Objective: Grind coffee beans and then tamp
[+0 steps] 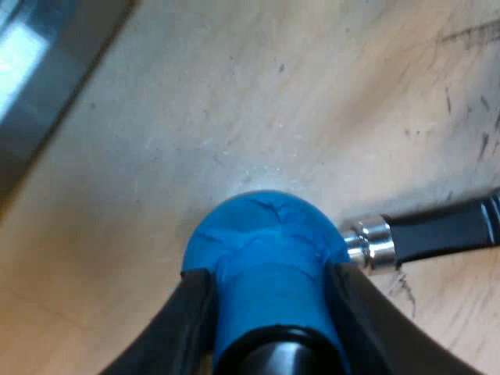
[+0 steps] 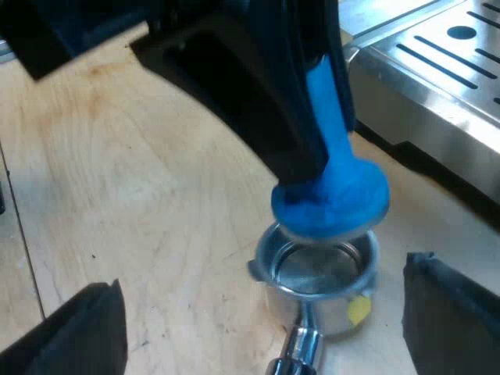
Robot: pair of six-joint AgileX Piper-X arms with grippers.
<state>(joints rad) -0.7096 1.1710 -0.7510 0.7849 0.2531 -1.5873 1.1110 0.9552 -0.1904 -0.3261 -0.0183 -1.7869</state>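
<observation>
Pale wooden table (image 2: 117, 195), scuffed, under everything. Steel drip tray (image 2: 453, 47) of the espresso machine (image 2: 422, 117) lies at about two o'clock from the holder, near but apart.

- Holder (image 2: 312, 308): loose on the wood, basket mouth up. Its dark handle (image 1: 445, 230) with a chrome collar leaves the basket at six o'clock, toward my right gripper.
- Right gripper (image 2: 262, 308): fingers (image 2: 78, 328) spread wide at roughly eight and four o'clock of the basket, touching nothing.
- Left gripper (image 1: 269, 285): pinching the blue tamper (image 2: 332, 195) by its stem, flat base down over the basket mouth, at or just above the rim. Cannot tell if it touches.

Progress, as a judgement: with the holder off the machine and under the tamper, grinding is probably done. The basket's inside reads grey, though, so grounds are unconfirmed. Tamping is the step in hand. Left to do: seat the base squarely, press, lift clear.
</observation>
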